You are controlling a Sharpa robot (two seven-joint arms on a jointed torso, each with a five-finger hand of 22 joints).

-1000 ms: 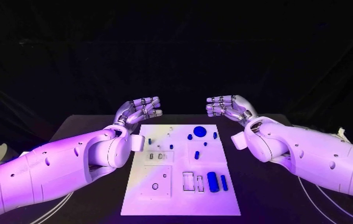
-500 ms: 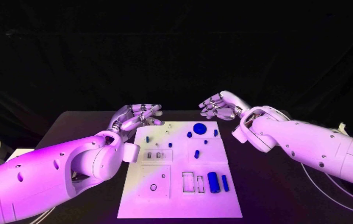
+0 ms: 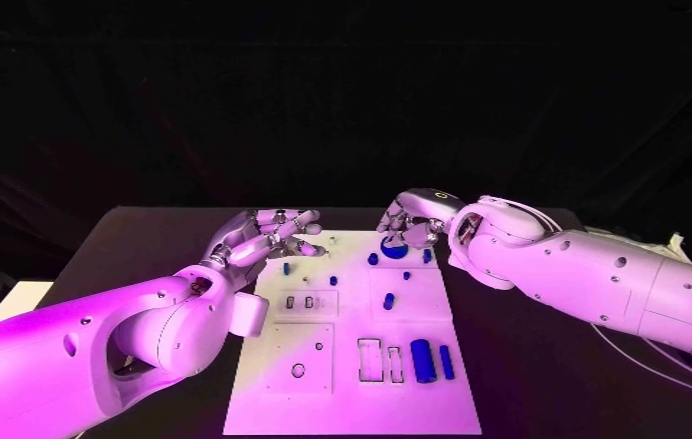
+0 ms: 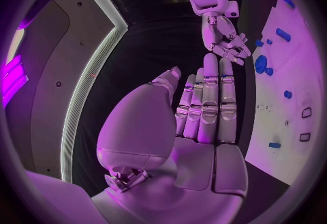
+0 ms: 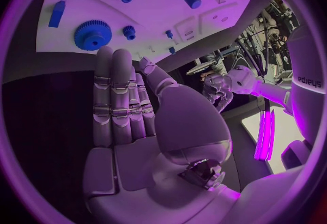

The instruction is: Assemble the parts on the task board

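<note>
Board-top gear point(image 3: 394, 251) beneath right fingers point(image 3: 408, 229)

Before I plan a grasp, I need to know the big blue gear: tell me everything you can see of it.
The big blue gear is a flat round disc with fine teeth round its rim and a small hub at its centre, plastic by its look. It lies flat on the white task board near the far edge. A smaller blue gear sits close beside it; whether they mesh I cannot tell. The right hand hovers over it, fingers curled, and no contact is visible.
</note>
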